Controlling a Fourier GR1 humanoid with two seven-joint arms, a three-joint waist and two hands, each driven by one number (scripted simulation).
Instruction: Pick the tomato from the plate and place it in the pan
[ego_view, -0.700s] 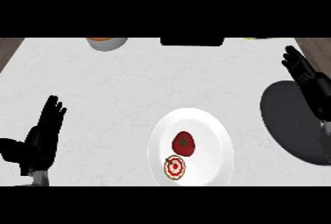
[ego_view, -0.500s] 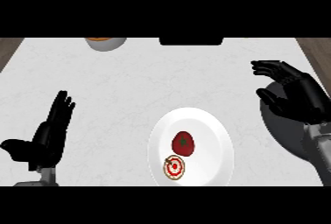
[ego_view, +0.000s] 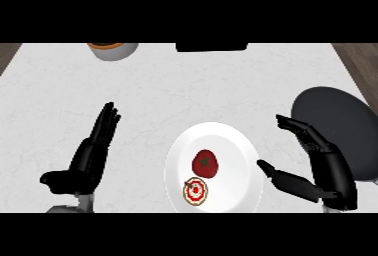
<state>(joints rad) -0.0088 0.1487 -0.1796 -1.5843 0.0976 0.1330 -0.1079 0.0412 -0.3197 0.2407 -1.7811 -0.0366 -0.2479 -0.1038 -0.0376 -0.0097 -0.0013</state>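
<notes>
Head view: unlabelled tomato on plate

— What have you got below you?

— I see a white plate on the pale counter, with the tomato sitting in its middle and a small round red-and-white item just below it, also on the plate.

— And the hands?

— My right hand is just beside the plate's right rim, fingers bent, thumb pointing toward the plate, apart from the tomato. My left hand rests open at the lower left, fingers up.

— The pan?

— The dark pan lies at the right edge, partly behind my right hand. At the far edge I see a bowl and a black object.
</notes>
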